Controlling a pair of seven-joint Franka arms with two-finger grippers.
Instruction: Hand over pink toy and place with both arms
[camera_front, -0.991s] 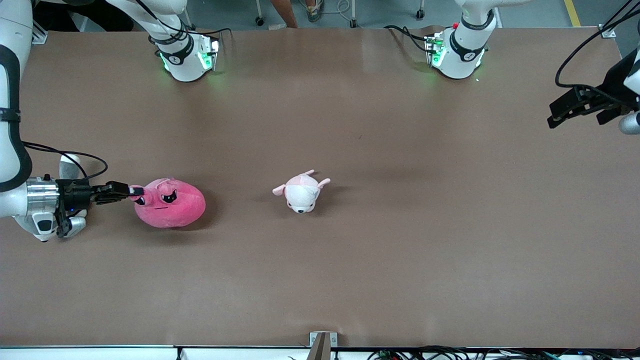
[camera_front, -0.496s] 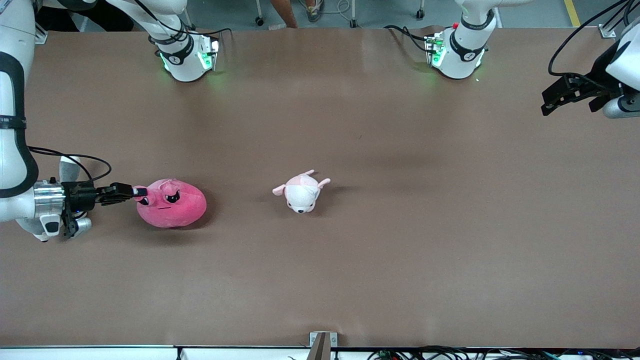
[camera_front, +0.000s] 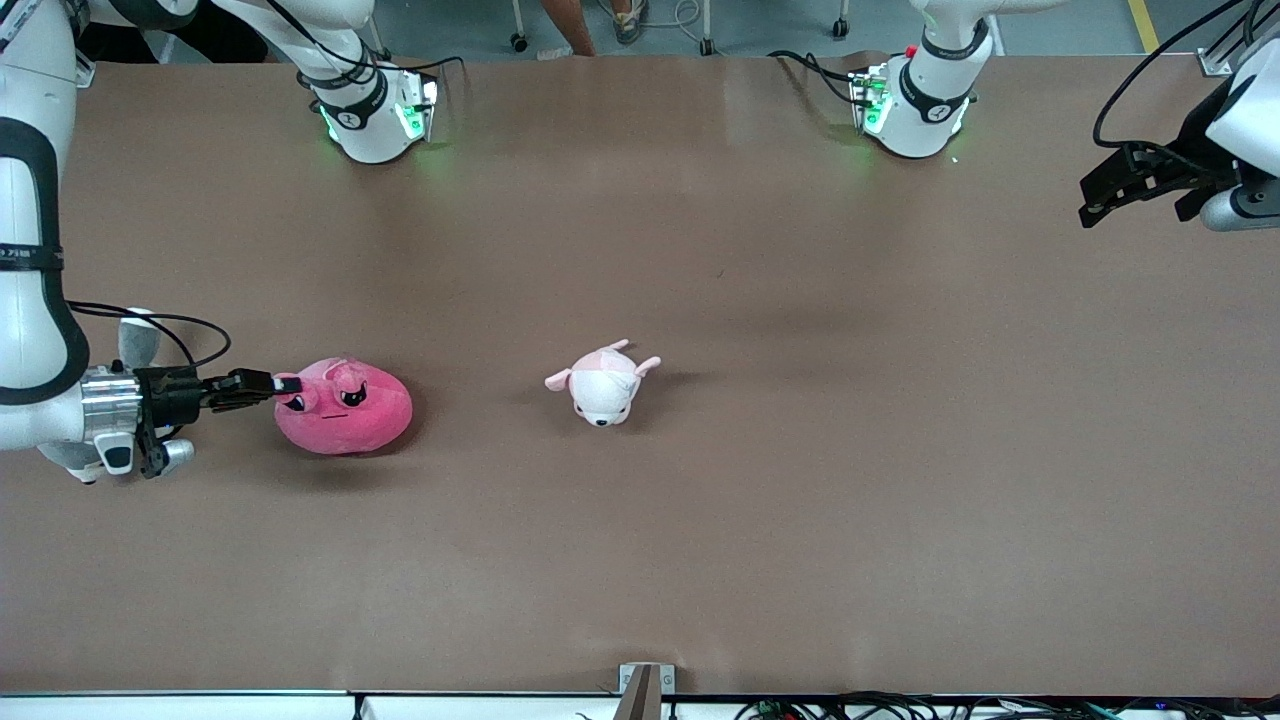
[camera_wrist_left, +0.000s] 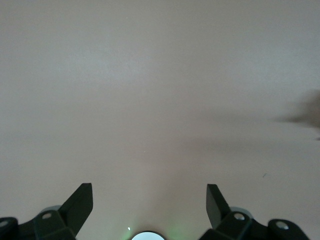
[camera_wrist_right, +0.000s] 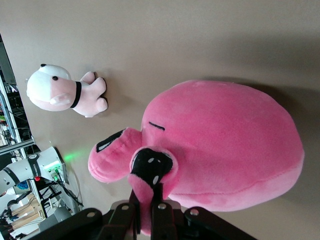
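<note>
- Pink plush ear pinched between the right gripper fingers; in the right wrist view the black fingertips clamp a thin fold of fabric and nothing of the body.
- I see the pink toy at the right arm's end of the table, its shadow tight beneath it; I cannot tell whether it rests on the brown table or hangs just clear.
- Left gripper is up over the left arm's end of the table, well apart from the toy. Its fingers are spread wide with only bare tabletop between them. That arm is waiting.
- A pale pink-and-white plush lies near mid-table, between the two grippers and about as near the front camera as the pink toy.
- My judgement on risks:
- The ear is a thin, soft purchase; the heavy round body could swing or slip free during a lift or fast carry.
- A low carry toward the centre could brush the small plush and drag it along.
- At the handover, the dangling toy offers the left fingers a soft, shifting target; if I release too early, it drops.
</note>
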